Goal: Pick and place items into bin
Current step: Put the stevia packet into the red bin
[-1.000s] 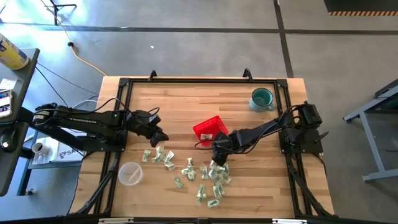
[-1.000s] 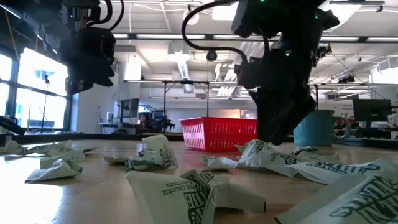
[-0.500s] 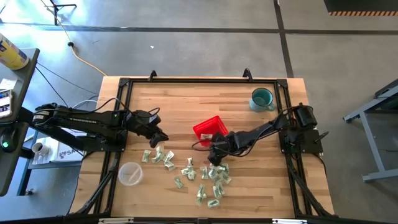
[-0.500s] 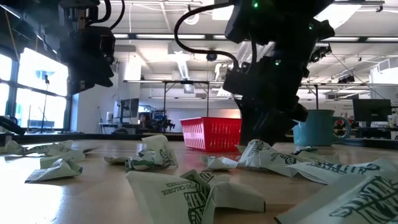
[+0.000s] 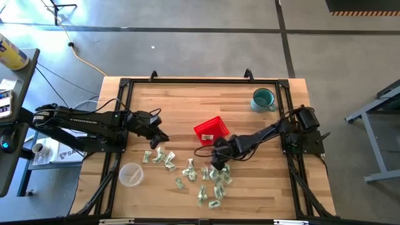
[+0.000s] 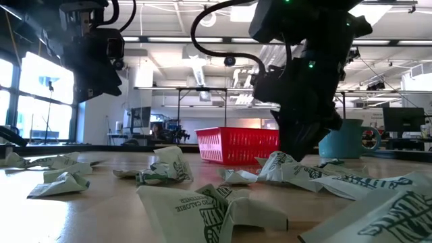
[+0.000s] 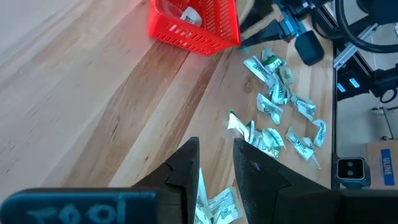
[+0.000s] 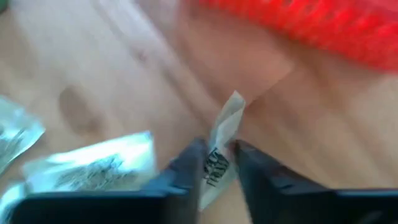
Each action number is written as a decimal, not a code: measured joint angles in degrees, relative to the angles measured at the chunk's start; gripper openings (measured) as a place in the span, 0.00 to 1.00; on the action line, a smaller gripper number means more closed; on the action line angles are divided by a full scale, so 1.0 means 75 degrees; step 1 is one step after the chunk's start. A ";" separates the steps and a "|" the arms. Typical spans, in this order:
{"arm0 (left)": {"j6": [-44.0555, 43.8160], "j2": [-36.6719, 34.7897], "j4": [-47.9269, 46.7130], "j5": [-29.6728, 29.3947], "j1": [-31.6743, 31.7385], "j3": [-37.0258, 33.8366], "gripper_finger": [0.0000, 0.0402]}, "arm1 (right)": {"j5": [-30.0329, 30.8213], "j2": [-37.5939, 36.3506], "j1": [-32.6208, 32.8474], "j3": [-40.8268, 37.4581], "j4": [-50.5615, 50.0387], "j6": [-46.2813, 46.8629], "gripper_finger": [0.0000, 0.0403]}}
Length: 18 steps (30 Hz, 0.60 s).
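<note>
The far half of the wooden table lies bare, open to a gripper, apart from the teal mug at the far right corner. The red basket stands mid-table, with the right gripper and its arm crowding its near right side. Scattered wrapped pieces fill the near middle. A clear cup blocks the near left. The left gripper occupies the left edge, just beyond the nearest pieces.
</note>
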 joint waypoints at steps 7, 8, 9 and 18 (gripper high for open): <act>0.0002 0.0000 0.0008 -0.0056 0.0000 0.0000 0.33 | 0.0110 -0.1059 0.0012 0.0211 -0.0277 -0.0015 0.06; -0.0001 0.0000 0.0005 -0.0059 0.0000 0.0000 0.33 | 0.0390 -0.1261 -0.0023 0.0349 -0.0280 -0.0084 0.06; -0.0001 0.0000 0.0006 -0.0062 0.0000 0.0000 0.33 | 0.0660 -0.1454 -0.0070 0.0460 -0.0308 -0.0218 0.05; -0.0167 0.0000 0.0064 -0.0070 0.0000 0.0000 0.33 | 0.0635 -0.1468 -0.1605 0.0942 0.0428 -0.1682 0.10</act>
